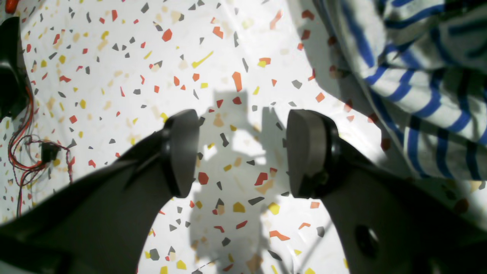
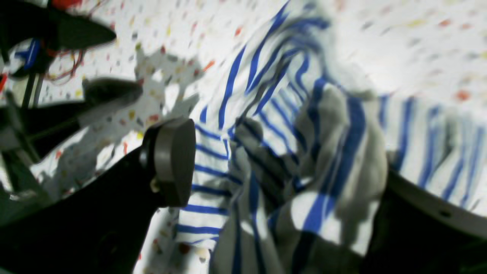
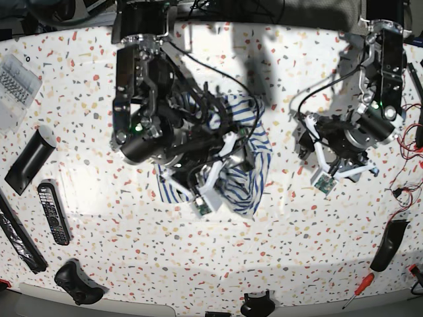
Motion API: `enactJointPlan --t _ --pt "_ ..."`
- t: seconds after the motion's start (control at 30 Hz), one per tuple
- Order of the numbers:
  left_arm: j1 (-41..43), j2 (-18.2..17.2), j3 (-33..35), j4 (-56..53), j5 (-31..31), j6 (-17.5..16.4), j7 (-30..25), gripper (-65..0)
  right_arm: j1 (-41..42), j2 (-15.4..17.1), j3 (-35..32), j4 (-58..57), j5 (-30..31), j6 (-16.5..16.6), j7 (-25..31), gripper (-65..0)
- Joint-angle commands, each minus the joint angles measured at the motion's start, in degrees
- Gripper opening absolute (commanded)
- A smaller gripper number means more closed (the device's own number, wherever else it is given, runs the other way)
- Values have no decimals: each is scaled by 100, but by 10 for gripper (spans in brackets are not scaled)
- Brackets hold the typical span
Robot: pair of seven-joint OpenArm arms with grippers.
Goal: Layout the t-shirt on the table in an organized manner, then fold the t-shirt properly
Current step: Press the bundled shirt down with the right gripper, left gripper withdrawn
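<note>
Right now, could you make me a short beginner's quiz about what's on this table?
1. True or false: the t-shirt lies flat and smooth on the table.
2. Which pincer hangs over bare tabletop with nothing between its pads: A) left pincer, B) right pincer?
3. Fill in: the shirt's stripes are ____.

Key:
1. False; it is bunched in a heap.
2. A; the right one stands open right at the shirt, with bunched cloth between its pads.
3. Blue.
</note>
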Motion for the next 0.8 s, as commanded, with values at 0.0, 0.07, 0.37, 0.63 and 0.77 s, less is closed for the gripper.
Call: enactJointPlan --t 0.0,0.07,0.37,0.63,0.77 --pt "-98 -35 -28 96 -4 20 -94 -315 107 -44 -39 186 118 13 120 -244" --pt "-98 -35 -28 96 -4 20 -94 -315 107 -44 -79 245 122 -9 120 -244" --pt "-98 -35 -28 96 -4 22 -90 -315 50 -44 -114 243 776 -22 120 -244" --pt "-98 -35 -28 96 -2 20 -90 -315 -83 -44 -114 243 907 -2 122 -244" --pt "-98 -37 -28 98 -133 22 -85 -315 -68 -44 -111 243 -129 0 125 -244"
